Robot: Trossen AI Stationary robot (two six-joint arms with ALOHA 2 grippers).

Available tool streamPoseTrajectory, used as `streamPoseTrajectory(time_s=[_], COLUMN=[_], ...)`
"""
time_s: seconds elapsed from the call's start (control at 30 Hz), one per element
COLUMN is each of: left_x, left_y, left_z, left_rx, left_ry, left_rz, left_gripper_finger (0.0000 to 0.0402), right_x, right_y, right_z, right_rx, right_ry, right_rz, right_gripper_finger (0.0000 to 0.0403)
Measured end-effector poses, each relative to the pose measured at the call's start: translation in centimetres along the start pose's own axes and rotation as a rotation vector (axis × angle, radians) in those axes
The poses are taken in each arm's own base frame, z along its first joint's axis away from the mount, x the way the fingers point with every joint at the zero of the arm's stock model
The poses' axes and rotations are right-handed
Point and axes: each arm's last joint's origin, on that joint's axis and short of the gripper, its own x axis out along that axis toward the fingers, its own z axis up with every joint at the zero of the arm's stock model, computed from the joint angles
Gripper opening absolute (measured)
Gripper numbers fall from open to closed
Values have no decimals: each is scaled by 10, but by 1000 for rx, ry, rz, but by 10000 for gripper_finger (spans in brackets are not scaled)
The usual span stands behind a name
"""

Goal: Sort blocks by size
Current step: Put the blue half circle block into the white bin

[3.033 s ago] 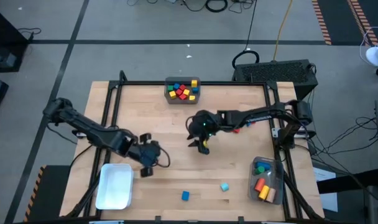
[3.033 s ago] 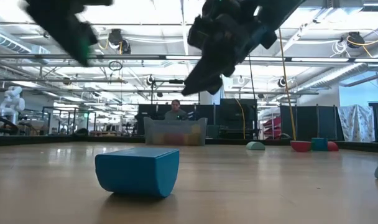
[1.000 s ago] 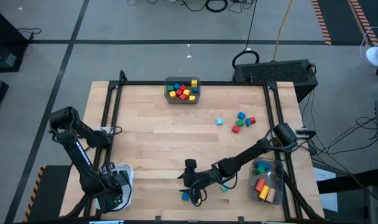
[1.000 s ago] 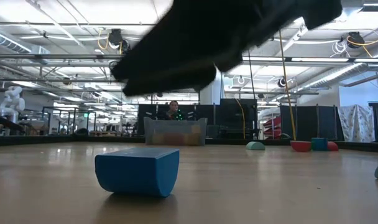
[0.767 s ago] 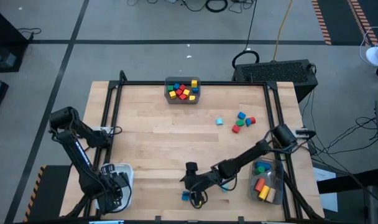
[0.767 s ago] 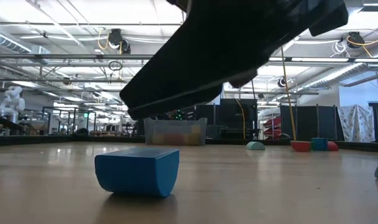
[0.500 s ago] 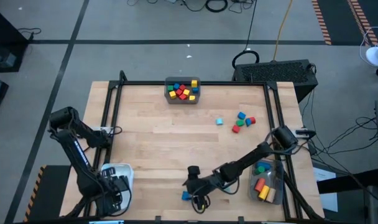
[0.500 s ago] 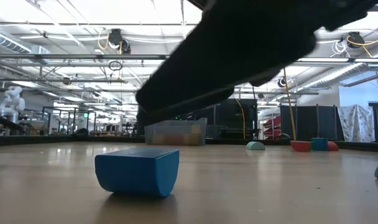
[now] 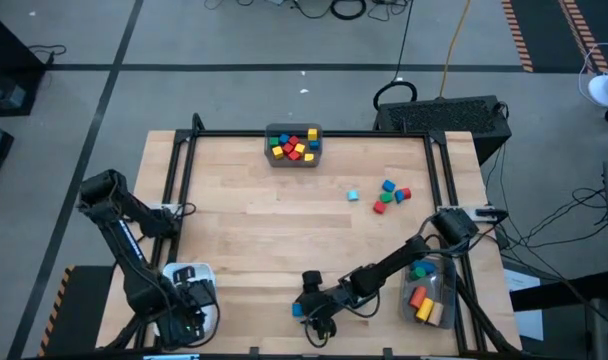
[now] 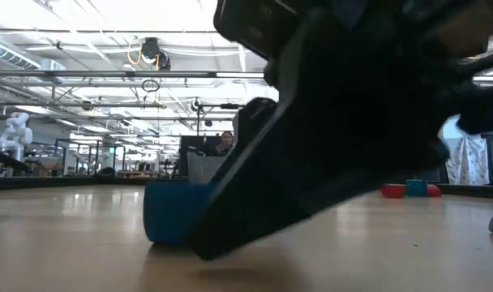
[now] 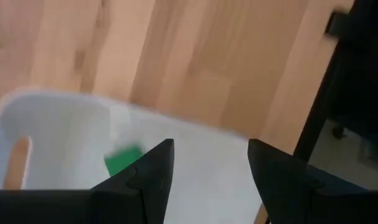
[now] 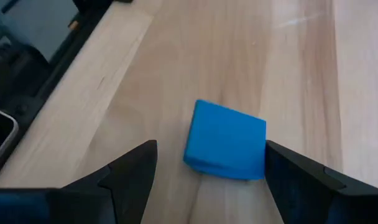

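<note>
Right wrist view: blue block [image 12: 226,140] lies on the table between the right gripper [image 12: 207,163] fingers, jaws wide apart.
Handling: probably light, rigid; pinch its flat sides (slick maybe).
Left gripper [image 11: 207,163]: jaws apart, above white bin [image 11: 64,124], well apart from the block.

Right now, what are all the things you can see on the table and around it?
blue block: one, blue, on the wood at the near edge, between the right pincer's open fingers
loose blocks: about five, cyan, blue, red, green, far right of the table
grey bin: one, holding red, yellow, blue blocks, far edge
clear bin: one, holding orange, blue, green, red blocks, near right
white bin: one, near left
green block: one, inside the white bin
left pincer: open, over the white bin
right pincer: open, around the blue block
</note>
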Motion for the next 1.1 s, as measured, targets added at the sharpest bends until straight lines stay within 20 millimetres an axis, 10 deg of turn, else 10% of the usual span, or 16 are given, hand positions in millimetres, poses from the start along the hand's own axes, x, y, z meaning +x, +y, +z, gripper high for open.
streamPoseTrajectory(time_s=[1.1], left_x=[9], left_y=[-13], left_z=[73], left_rx=[375], left_ry=[-558], left_rz=[50], left_gripper_finger=[207], right_x=[1], right_y=[-8], right_z=[8], right_rx=[13], right_ry=[-56], right_rz=[-25], right_gripper_finger=[164])
